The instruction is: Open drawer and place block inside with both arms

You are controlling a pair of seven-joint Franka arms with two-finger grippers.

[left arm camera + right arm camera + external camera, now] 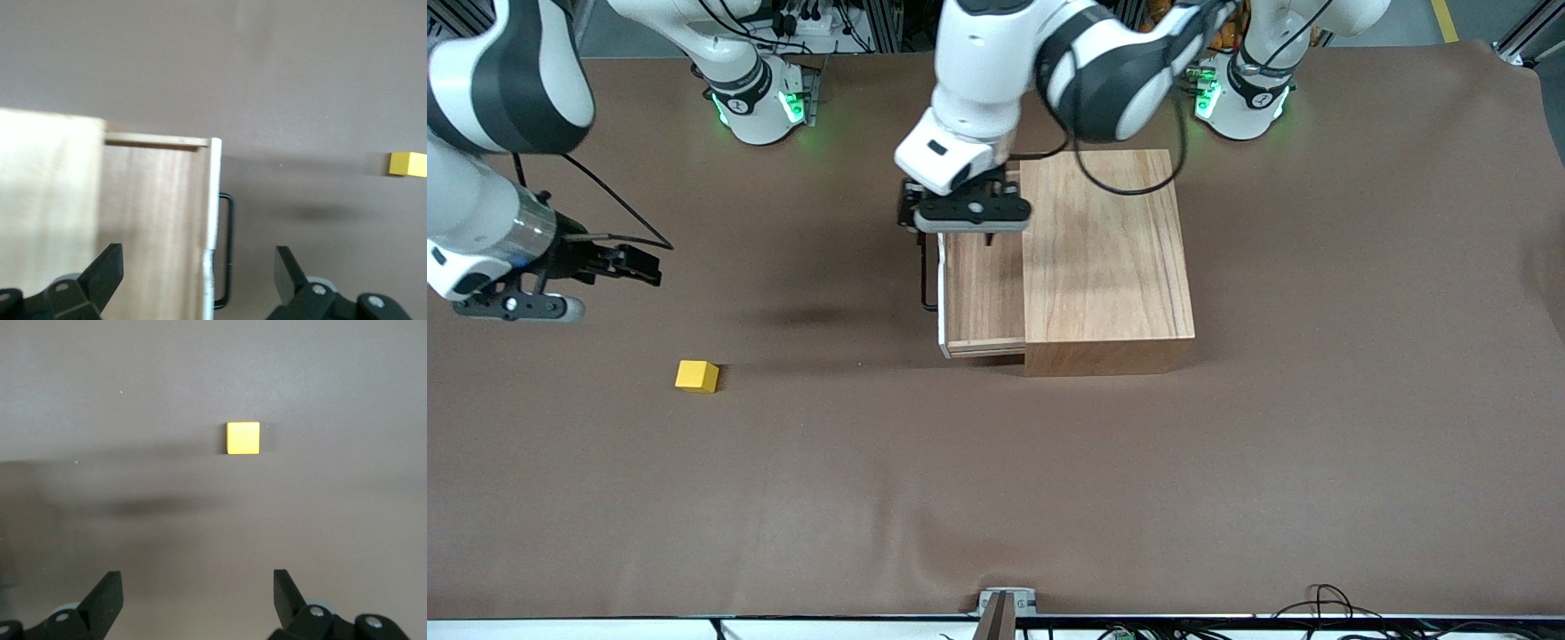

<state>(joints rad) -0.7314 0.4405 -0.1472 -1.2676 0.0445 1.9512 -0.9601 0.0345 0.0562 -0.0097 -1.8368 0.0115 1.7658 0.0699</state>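
Observation:
The wooden cabinet [1104, 253] stands mid-table with its drawer [983, 293] pulled partly out toward the right arm's end. The drawer has a white front edge and a black wire handle [925, 280]. My left gripper [971, 233] is open and empty over the drawer's front. In the left wrist view, my left gripper [198, 260] straddles the white front and the handle [229, 247] without touching them. The yellow block [696, 376] lies on the table toward the right arm's end. My right gripper [605, 267] is open and empty, above the table beside the block [243, 438].
A brown cloth [996, 480] covers the whole table. The arms' green-lit bases [760, 98] stand along the edge farthest from the front camera. Cables hang from both arms. The block also shows in the left wrist view [408, 164].

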